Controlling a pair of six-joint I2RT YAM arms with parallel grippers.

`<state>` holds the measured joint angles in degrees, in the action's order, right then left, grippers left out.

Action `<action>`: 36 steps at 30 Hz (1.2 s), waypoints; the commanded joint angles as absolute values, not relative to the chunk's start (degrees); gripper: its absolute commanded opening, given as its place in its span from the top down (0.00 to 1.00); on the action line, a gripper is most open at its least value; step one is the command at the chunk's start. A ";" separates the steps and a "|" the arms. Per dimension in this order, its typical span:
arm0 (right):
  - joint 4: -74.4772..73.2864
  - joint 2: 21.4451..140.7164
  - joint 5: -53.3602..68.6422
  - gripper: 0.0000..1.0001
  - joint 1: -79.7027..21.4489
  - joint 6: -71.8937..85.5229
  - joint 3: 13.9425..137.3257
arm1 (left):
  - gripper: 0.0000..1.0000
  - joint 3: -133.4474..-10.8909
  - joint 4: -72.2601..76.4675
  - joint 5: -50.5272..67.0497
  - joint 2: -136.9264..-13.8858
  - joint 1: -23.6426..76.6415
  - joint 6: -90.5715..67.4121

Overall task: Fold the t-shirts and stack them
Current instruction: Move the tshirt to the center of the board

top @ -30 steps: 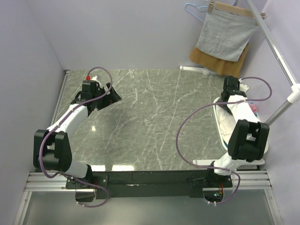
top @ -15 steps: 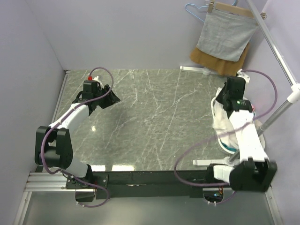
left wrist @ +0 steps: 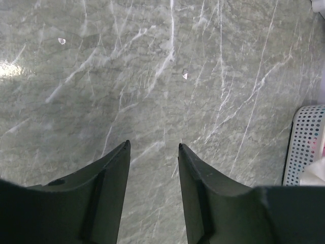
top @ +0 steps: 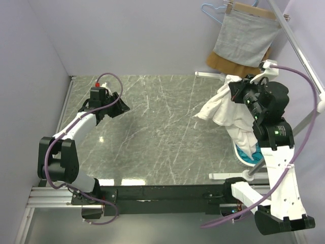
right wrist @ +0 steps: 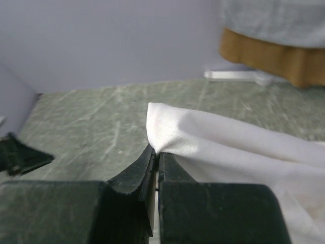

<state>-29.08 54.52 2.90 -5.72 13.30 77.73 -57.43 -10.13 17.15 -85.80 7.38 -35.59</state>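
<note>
A white t-shirt hangs crumpled in the air over the table's right side, its lower end trailing down into the basket. My right gripper is raised above the basket and shut on a fold of that t-shirt. In the right wrist view the fingers pinch the white t-shirt at its edge. No print shows. My left gripper hovers over the table's far left, open, with only bare marble between its fingers.
A grey cloth on a hanger and a mustard-brown cloth hang at the back right from a white rack pole. The perforated white basket stands at the table's right edge. Walls close in the left and back.
My right gripper shut on the t-shirt in the basket, then rose and swung back and left, pulling it out. The left gripper's jaws narrowed; its arm barely moved.
</note>
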 commanded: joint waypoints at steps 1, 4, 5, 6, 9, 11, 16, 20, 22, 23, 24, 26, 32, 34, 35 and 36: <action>-20.13 54.39 22.61 1.00 -6.41 13.53 84.89 | 0.51 -58.45 -8.35 18.46 -84.37 7.47 -36.21; -19.60 59.65 34.22 1.00 -8.17 15.55 90.42 | 0.50 -58.45 -8.00 18.02 -84.29 7.47 -36.74; -19.95 61.33 36.63 1.00 -10.35 15.56 92.18 | 0.50 -58.27 -7.82 17.93 -83.94 7.47 -36.83; -20.73 63.00 37.61 1.00 -11.59 15.82 95.24 | 0.48 -58.27 -7.82 17.76 -84.02 7.47 -36.91; -21.70 68.45 39.99 1.00 -16.34 15.47 98.69 | 0.46 -58.27 -8.26 17.14 -83.32 7.47 -37.00; -21.62 71.71 39.81 1.00 -18.45 15.64 98.79 | 0.45 -58.01 -9.14 15.74 -82.45 7.47 -37.00; -20.57 76.81 35.35 1.00 -23.46 16.70 92.83 | 0.35 -57.48 -11.60 9.69 -79.72 7.47 -37.09; -18.90 79.71 29.97 1.00 -25.40 17.93 82.56 | 0.27 -56.43 -13.62 3.98 -74.64 7.47 -37.26; -17.49 81.64 28.84 1.00 -26.45 18.98 80.17 | 0.14 -55.55 -14.15 2.99 -72.61 7.47 -37.44; -17.23 82.26 28.05 1.00 -26.63 18.98 78.59 | 0.11 -54.59 -14.06 4.03 -71.12 7.47 -37.27; -16.79 83.92 27.17 1.00 -26.98 18.81 78.14 | 0.07 -54.06 -13.80 4.91 -70.58 7.47 -37.27; -16.53 85.86 23.91 1.00 -27.16 18.55 77.78 | 0.07 -51.78 -13.45 8.24 -68.83 7.47 -37.18; -19.68 98.33 11.72 0.69 -27.16 16.53 89.34 | 0.05 -43.78 -14.41 14.77 -60.93 11.33 -37.35; -23.19 104.31 8.54 0.57 -26.98 15.83 95.24 | 0.07 -41.15 -13.98 14.33 -58.90 14.58 -38.31; -24.94 106.24 5.65 0.58 -26.98 14.43 100.49 | 0.08 -40.26 -13.45 14.15 -57.41 17.11 -38.76; -26.61 109.57 2.84 0.47 -26.81 14.85 103.50 | 0.09 -39.47 -12.93 13.98 -57.04 18.53 -39.72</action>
